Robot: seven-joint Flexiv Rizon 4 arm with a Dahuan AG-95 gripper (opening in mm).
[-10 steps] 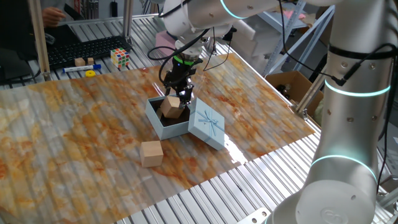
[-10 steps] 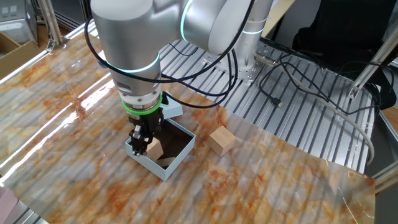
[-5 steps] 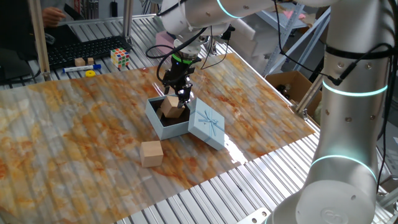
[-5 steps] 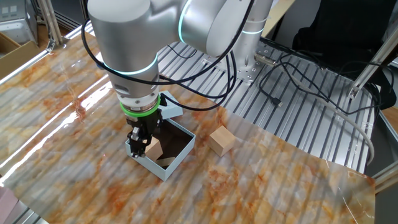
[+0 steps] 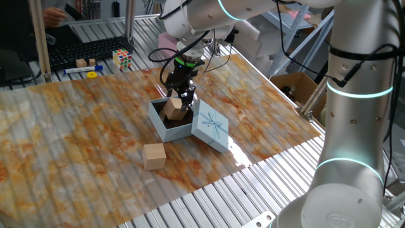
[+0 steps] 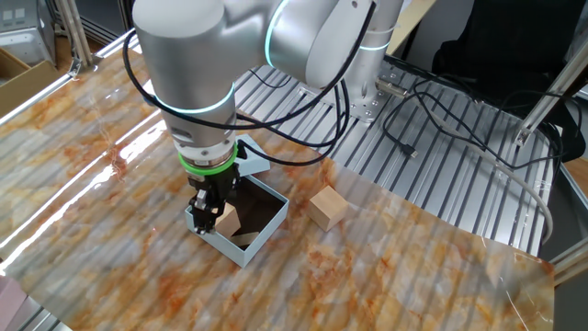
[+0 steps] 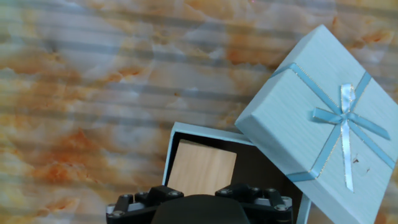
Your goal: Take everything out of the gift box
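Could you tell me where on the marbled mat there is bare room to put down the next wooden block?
The widest free patch is the mat left of the gift box, beyond the block already out. Another lies right of the lid, toward the mat's far corner. It is crowded around the box, where the gripper hangs over the remaining block.

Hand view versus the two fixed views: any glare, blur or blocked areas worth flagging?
Hand view: sharp on the lid and the wooden block, but the gripper's dark body fills the bottom edge. One fixed view: bright glare streak on the table beside the lid. The other fixed view: glare bands at left, and the arm hides part of the gift box.
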